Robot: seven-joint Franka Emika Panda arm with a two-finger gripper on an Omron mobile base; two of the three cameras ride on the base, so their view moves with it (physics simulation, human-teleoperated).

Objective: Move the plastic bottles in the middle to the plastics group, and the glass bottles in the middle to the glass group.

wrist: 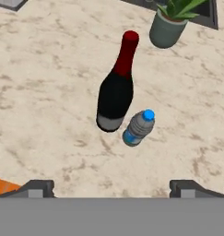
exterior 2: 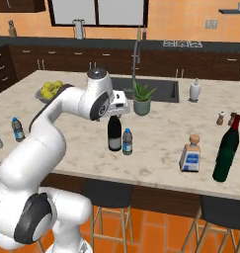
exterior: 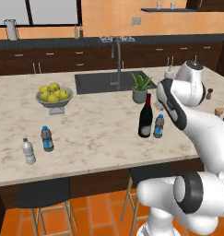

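Note:
In the middle of the marble island, a tall dark wine bottle (exterior: 145,118) (wrist: 115,94) with a reddish top stands upright. A small dark water bottle (exterior: 158,126) (wrist: 138,127) with a blue cap stands right beside it. My gripper (exterior 2: 116,113) (wrist: 112,189) hovers above the pair, open and holding nothing. Its fingertips (wrist: 39,187) are spread wide. At the island's left stand the plastics group: a clear grey bottle (exterior: 28,151) with a white cap and a blue-capped bottle (exterior: 47,138). At the right, a squat pale bottle (exterior 2: 191,154) stands beside a tall dark bottle (exterior 2: 226,148).
A potted plant (exterior: 140,88) stands just behind the middle bottles, before the sink (exterior: 99,82) and its faucet (exterior: 118,62). A bowl of yellow fruit (exterior: 54,97) sits at the left. A soap dispenser (exterior 2: 194,90) and a small shaker (exterior 2: 220,118) are at the right. Stools stand under the front edge.

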